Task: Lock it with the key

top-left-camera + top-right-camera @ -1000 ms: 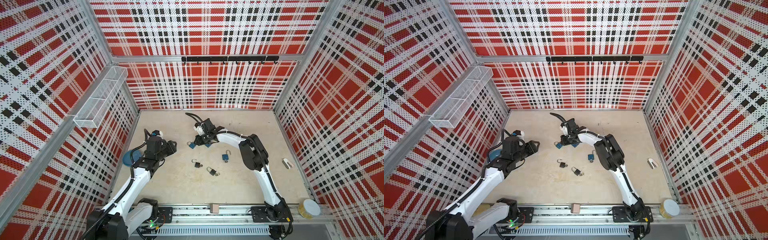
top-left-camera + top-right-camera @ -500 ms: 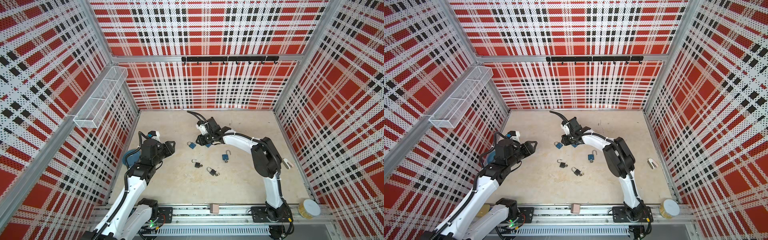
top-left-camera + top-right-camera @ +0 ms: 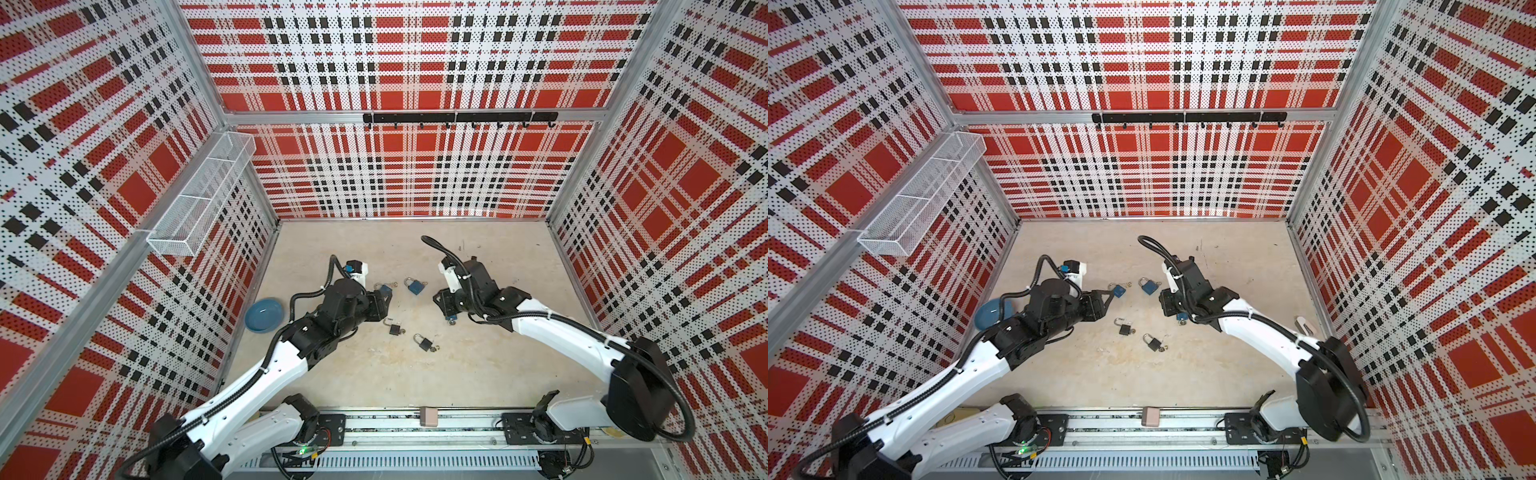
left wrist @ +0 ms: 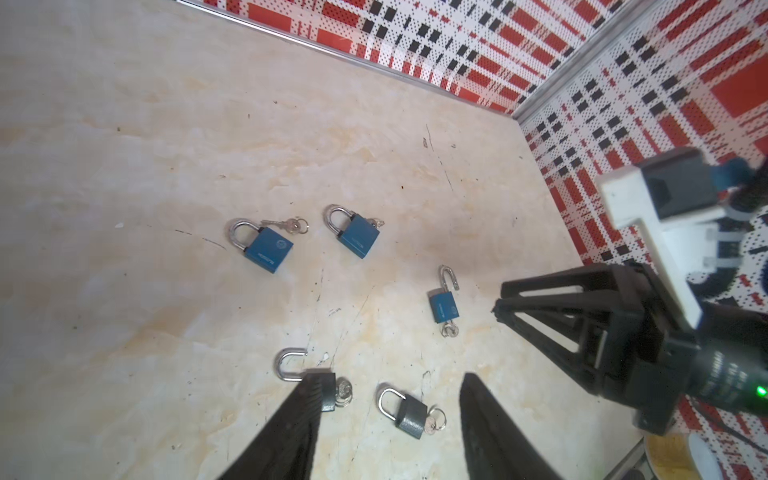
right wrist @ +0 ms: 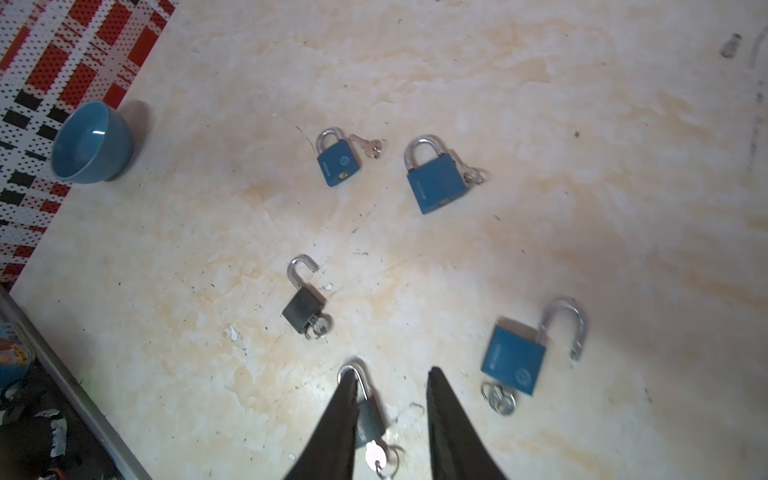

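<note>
Five padlocks lie near the middle of the beige tabletop, inside red plaid walls. The left pincer stands wide and empty. In the left wrist view a black padlock, key ring at its base, shows between its fingers, and one finger hides part of an open black padlock, its shackle swung out. The right pincer is parted only narrowly and grips nothing. Just beside it lies an open blue padlock, shackle swung out, with a key at its base. Nearer the back edge, a shut blue padlock and a second shut blue padlock lie side by side, apart from both pincers. A loose key rests by the shackle of the one nearer the left edge. A blue bowl sits at the tabletop's left edge.
</note>
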Motion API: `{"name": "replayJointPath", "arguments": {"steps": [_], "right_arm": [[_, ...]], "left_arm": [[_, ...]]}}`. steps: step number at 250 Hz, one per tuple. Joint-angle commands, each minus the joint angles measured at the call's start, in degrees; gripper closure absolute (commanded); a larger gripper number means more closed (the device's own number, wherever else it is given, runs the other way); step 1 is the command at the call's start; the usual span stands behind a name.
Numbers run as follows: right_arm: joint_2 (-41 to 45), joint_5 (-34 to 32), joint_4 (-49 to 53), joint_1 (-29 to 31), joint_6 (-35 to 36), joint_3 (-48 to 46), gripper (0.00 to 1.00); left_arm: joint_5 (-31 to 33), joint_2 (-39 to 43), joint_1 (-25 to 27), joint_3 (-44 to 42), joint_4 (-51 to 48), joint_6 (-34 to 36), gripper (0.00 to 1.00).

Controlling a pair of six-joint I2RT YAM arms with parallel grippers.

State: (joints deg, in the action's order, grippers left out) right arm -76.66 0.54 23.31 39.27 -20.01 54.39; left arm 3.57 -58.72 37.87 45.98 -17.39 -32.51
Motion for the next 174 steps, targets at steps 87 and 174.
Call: {"name": "replayJointPath", "arguments": {"steps": [87,174], "right_arm": [[9.26,-14.07,9.64,-0.8,-8.68,-11.3,0.53],[-2.59,-12.7,3.97,-2.16,-7.94,-10.01,0.53]], "left_arm": [[2.62,-7.98,3.02,2.33,6.46,-1.84,0.44],[2.7,-12.08,3.16,3.49,5.88,-1.48,0.44]]}}
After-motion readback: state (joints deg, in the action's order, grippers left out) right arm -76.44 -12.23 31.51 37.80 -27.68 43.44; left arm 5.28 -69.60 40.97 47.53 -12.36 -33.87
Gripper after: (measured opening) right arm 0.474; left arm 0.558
